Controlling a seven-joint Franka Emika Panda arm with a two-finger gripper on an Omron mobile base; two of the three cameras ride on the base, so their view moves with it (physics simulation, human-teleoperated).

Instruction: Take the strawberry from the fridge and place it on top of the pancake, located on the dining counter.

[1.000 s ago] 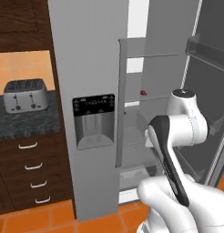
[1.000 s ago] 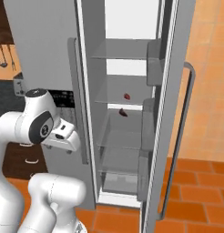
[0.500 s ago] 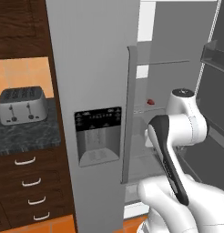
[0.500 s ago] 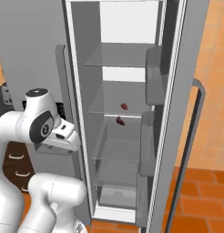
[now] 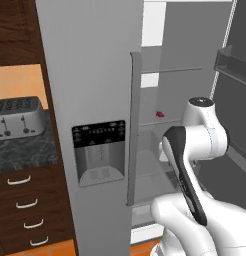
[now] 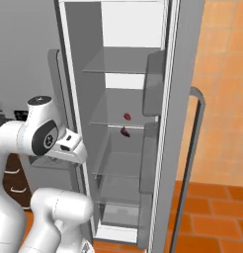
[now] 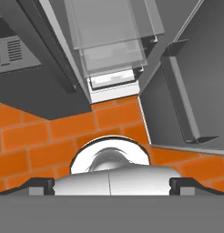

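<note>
The fridge (image 5: 90,75) stands with its right door swung open, showing clear glass shelves (image 6: 118,121). The strawberry (image 6: 126,117) is a tiny red berry on the middle shelf, also seen as the strawberry (image 5: 160,114) past the left door's handle. A second red spot sits just under it behind the glass. My gripper (image 7: 111,184) is open with nothing between its fingers and points down at the floor in front of the fridge's bottom drawers (image 7: 109,54). The hand (image 6: 71,146) hangs left of the shelves, well short of the berry. The pancake and the dining counter are out of view.
The open door (image 6: 175,123) with its bins and long handle (image 6: 192,148) stands to the right. A toaster (image 5: 17,117) sits on the dark granite worktop (image 5: 25,152) above drawers (image 5: 25,210) on the left. Orange floor tiles (image 7: 41,136) lie below.
Both base views have shifted and the fridge looms larger, so the base has driven closer. The arm keeps its pose and the gripper stays open. The strawberry has not moved on its shelf.
</note>
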